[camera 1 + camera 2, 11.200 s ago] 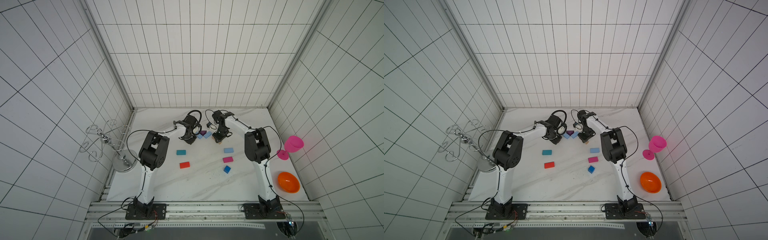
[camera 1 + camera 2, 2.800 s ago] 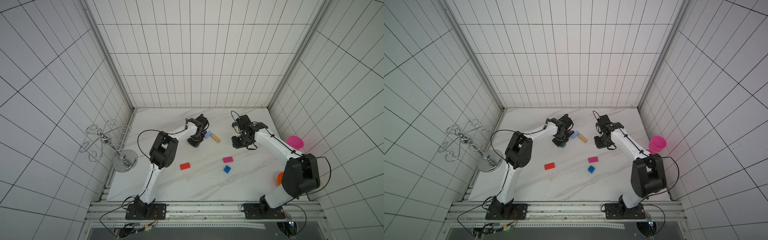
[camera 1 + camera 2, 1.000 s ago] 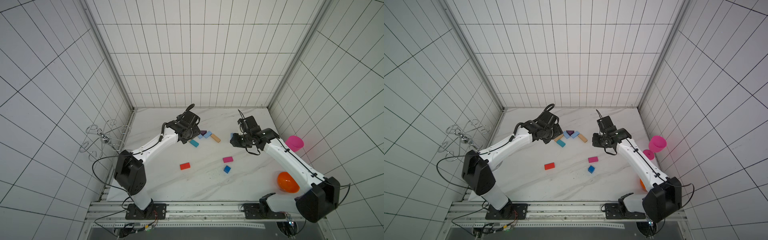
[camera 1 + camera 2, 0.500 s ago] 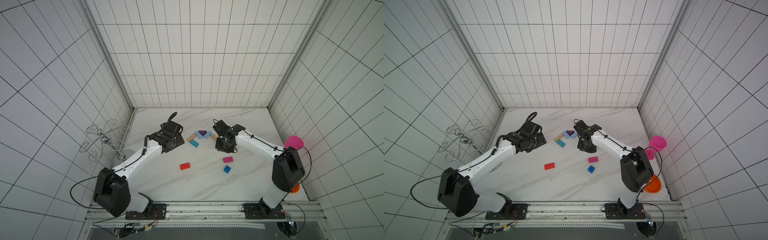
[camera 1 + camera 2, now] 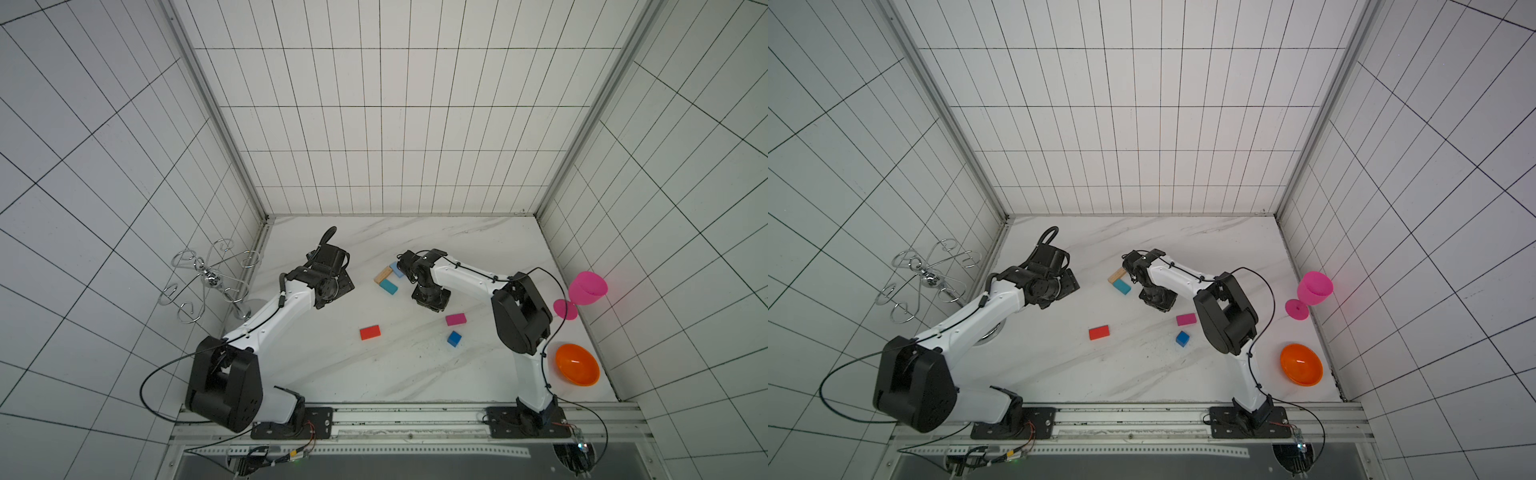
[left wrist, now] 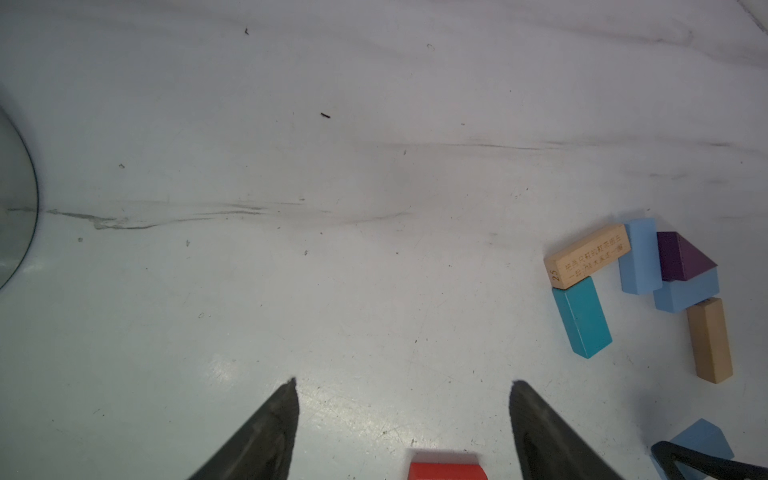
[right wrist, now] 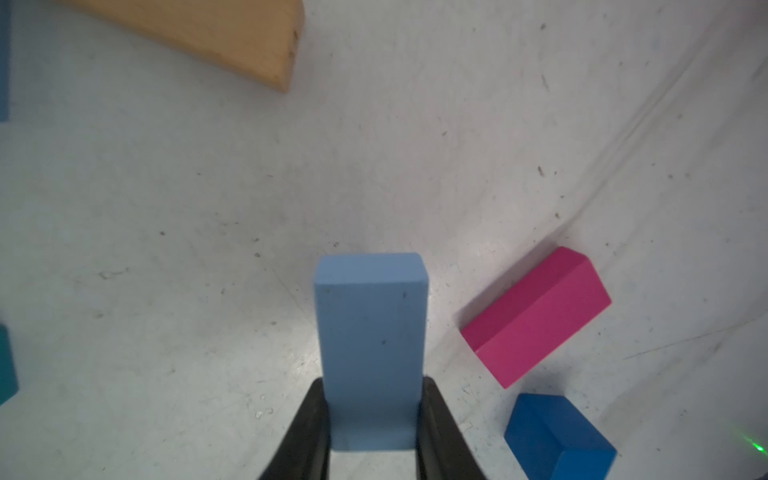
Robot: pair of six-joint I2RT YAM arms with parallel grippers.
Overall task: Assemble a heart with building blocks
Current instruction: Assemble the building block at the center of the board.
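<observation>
Setting the light blue brick [image 7: 370, 324] down in the right spot is the job now, I think.

In both top views, the right gripper [image 5: 430, 301] hangs low over the middle of the table [image 5: 415, 382]. The started heart [image 5: 388, 276] lies just beside it, toward the back edge. The left gripper [image 5: 1065, 286] is well apart, nearer the left edge. The red brick [image 5: 370, 332], pink brick [image 5: 455, 319] and blue cube [image 5: 454, 338] lie alone, nearer the front edge.

In the left wrist view, the left gripper [image 6: 403, 386] has its fingers spread wide and holds nothing (a bit of the red brick shows on the table below). The started heart has the purple wedge [image 6: 681, 257] at its dip. The teal brick [image 6: 582, 322] ends one side and a tan brick [image 6: 710, 340] ends the other. The held brick is near that tan brick's free end, so that looks like its place.

In the right wrist view, the right gripper [image 7: 372, 382] pinches the light blue brick by its long sides at one end. I cannot tell if the brick touches the table.

To do it well, bring the brick's end right up to the tan brick, slanted in toward the front edge. Go slowly, because a bump would push the other bricks. Lay it flat, then open the fingers gently and lift straight up.
</observation>
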